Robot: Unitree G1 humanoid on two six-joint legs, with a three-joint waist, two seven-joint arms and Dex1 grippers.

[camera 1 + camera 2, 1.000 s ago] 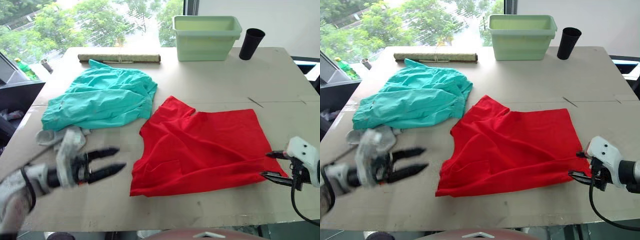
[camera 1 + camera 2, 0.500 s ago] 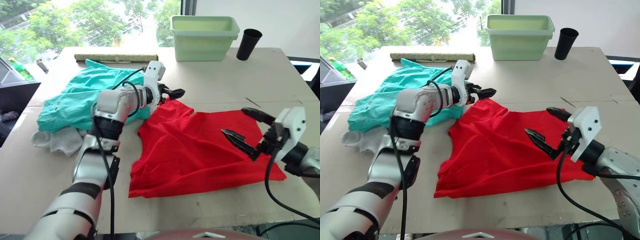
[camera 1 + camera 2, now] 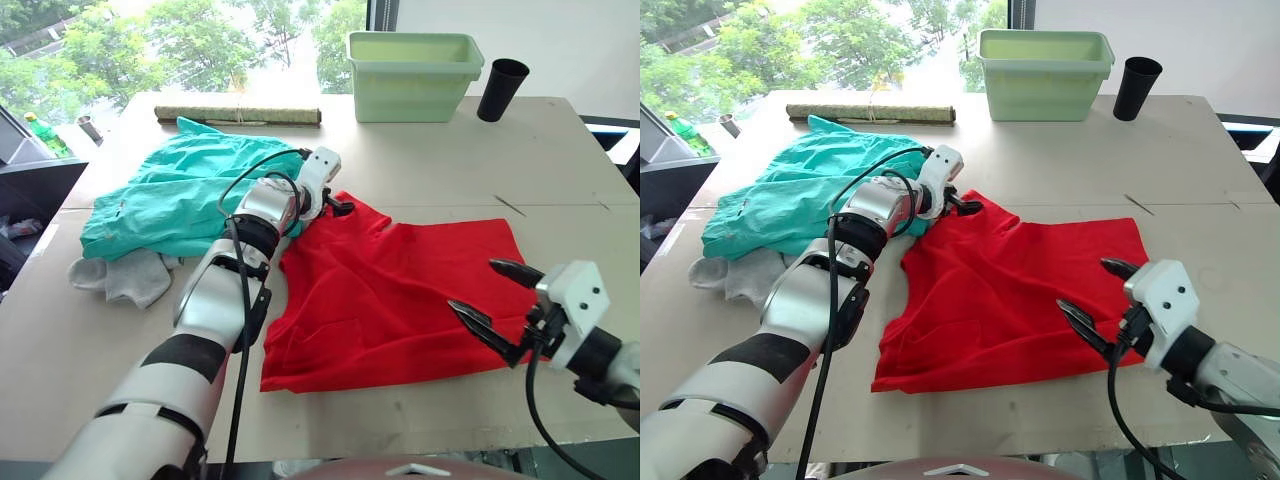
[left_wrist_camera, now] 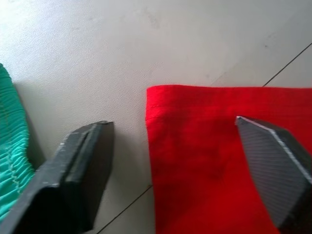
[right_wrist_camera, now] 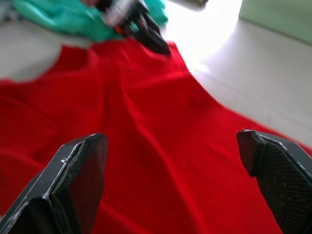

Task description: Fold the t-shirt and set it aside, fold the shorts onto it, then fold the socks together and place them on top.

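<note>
We have already begun: our left gripper point(image 3: 338, 207), jaws spread, reaches the far-left corner of the partly folded t-shirt point(image 3: 400, 290), our right gripper point(image 3: 497, 300) spread above its near-right edge, while the shorts point(image 3: 195, 195) and socks point(image 3: 120, 277) lie untouched at left.

The left arm is covering part of the shorts point(image 3: 190, 195) and the shirt's point(image 3: 400, 290) left edge. The socks point(image 3: 120, 277) are lying partly tucked under the shorts' near hem. The right claw point(image 3: 495, 300) is hiding a bit of the shirt's near right corner. In the right wrist view the left claw point(image 5: 141, 27) is showing blurred.
</note>
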